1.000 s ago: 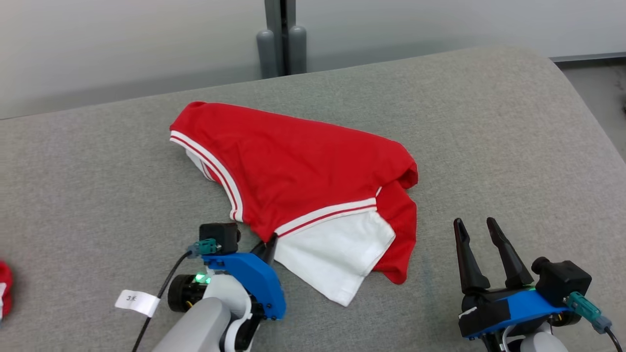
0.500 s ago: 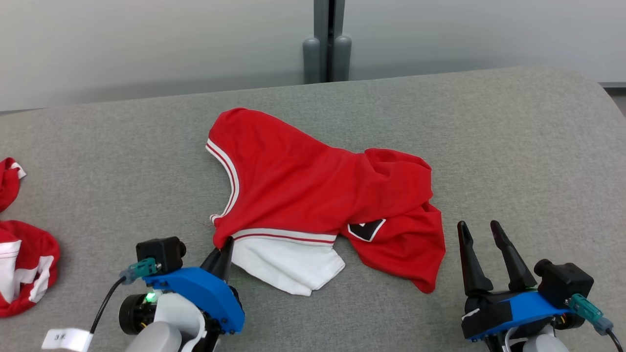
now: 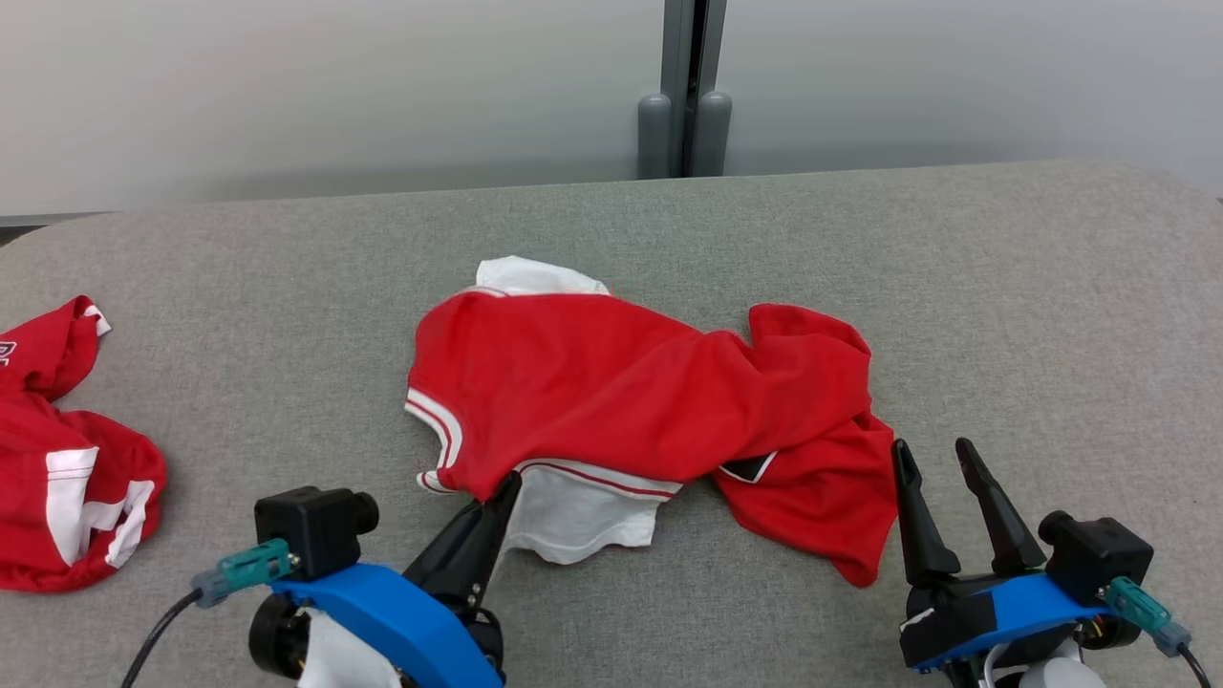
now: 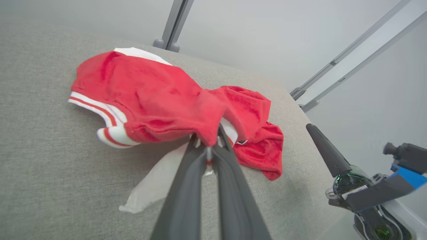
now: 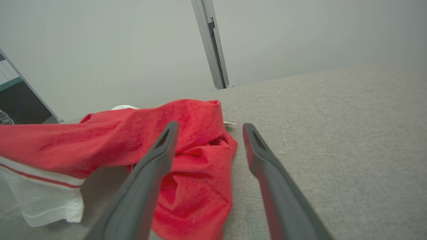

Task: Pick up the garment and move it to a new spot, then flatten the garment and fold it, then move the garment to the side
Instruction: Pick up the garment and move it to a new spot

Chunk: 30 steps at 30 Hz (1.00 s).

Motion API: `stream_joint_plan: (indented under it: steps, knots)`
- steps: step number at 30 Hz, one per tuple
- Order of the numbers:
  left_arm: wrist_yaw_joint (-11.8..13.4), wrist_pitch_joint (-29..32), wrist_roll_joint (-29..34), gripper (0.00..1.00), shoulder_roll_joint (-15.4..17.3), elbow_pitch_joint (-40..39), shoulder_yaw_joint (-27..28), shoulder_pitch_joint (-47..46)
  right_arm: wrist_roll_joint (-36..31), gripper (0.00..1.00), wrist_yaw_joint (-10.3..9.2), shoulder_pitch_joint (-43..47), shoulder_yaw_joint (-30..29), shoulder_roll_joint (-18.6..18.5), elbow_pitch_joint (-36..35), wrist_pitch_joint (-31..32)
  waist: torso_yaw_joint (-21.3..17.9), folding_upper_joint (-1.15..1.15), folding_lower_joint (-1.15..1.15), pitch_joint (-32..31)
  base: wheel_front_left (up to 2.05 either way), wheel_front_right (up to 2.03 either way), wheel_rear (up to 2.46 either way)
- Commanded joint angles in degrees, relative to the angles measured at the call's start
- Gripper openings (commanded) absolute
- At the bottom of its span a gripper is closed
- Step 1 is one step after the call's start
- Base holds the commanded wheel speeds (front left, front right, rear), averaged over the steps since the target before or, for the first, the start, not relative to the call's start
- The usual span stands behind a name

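Since a second ago the red jersey has bunched up. Its body now humps into folds, and a white fold shows at its far edge. The head camera has swung as well, so the whole scene sits differently in that view.

The left gripper reaches in raised from the near side, its blue wrist bracket canted and its fingers slanting forward and inward. Its jaws are pinched together on the jersey's near hem, where the striped trim meets the white lining. From the left wrist, the jersey drapes over the tips of the left gripper and spreads ahead and to their left. A white flap trails back beside the left finger.

The right gripper points straight ahead with its fingers spread wide, holding nothing. The jersey's crumpled end lies just beside its left finger. From the right wrist, the jersey lies under and left of that finger of the right gripper. Whether they touch I cannot tell.

The jersey rests on a grey upholstered surface. A second red garment lies well apart, beyond the left gripper's outer side.
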Motion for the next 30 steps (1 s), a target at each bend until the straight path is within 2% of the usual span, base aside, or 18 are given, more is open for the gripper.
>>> stream_joint_plan:
  steps: [1, 6, 12, 16, 21, 22, 23, 24, 25, 30]
  knots:
    - [0.5, 0.3, -0.1, 0.0, 0.7, -0.2, 0.7, 0.5, 0.1, 1.0, 0.01, 0.4, 0.0, -0.2, 0.1, -0.2, 0.0, 0.0, 0.0, 0.0, 0.0, 0.0, 0.0]
    - [1.6, 0.1, 0.0, 0.0, 1.9, 4.7, 2.6, -0.7, 0.5, 1.0, 0.01, -0.1, 0.8, -0.2, 0.0, -0.2, -0.6, 0.0, 0.0, 0.5, 0.0, 0.0, 0.0]
    - [1.9, -3.3, 3.7, 0.0, 1.7, 19.0, 3.6, -6.4, 0.1, 1.0, 0.01, -1.2, 1.6, -0.2, -0.4, -0.2, -2.8, 0.0, 0.0, 2.0, 0.0, 0.0, 0.0]
    - [1.5, -5.9, 6.7, 0.0, 1.6, 27.7, 3.5, -11.1, -0.2, 1.0, 0.01, -1.7, 1.4, -0.2, -0.8, -0.2, -4.2, 0.0, 0.0, 3.4, 0.0, 0.0, 0.0]
    - [0.6, -8.4, 8.8, 0.0, 1.8, 34.6, 3.3, -15.4, 0.1, 1.0, 0.01, -1.8, 1.4, -0.2, -1.2, -0.2, -5.7, 0.0, 0.0, 4.7, 0.0, 0.0, 0.0]
    - [0.3, -8.9, 9.0, 0.04, 1.6, 35.6, 3.3, -15.9, 0.1, 1.0, 0.01, -1.8, 1.3, -0.2, -1.2, -0.2, -5.8, 0.0, 0.0, 4.8, 0.0, 0.0, 0.0]
    - [0.1, -9.4, 9.1, 0.39, 1.6, 36.3, 3.3, -16.3, 0.1, 1.0, 0.01, -1.8, 1.2, -0.2, -1.2, -0.2, -5.9, 0.0, 0.0, 4.8, 0.0, 0.0, 0.0]
    - [-0.2, -10.2, 9.3, 0.6, 1.4, 37.1, 3.3, -16.7, 0.1, 1.0, 0.01, -1.9, 1.2, -0.2, -1.2, -0.2, -6.0, 0.0, 0.0, 4.8, 0.0, 0.0, 0.0]
    - [-0.5, -11.2, 9.4, 1.0, 1.1, 37.6, 3.5, -17.0, 0.1, 1.0, 0.01, -1.9, 1.1, -0.2, -1.2, -0.2, -6.0, 0.0, 0.0, 4.8, 0.0, 0.0, 0.0]
    - [-2.6, -16.6, 7.9, 1.0, -1.2, 39.0, 4.5, -15.7, -0.2, 1.0, 0.01, -0.8, 0.4, -0.2, -1.1, -0.2, -5.4, 0.0, 0.0, 3.4, 0.0, 0.0, 0.0]
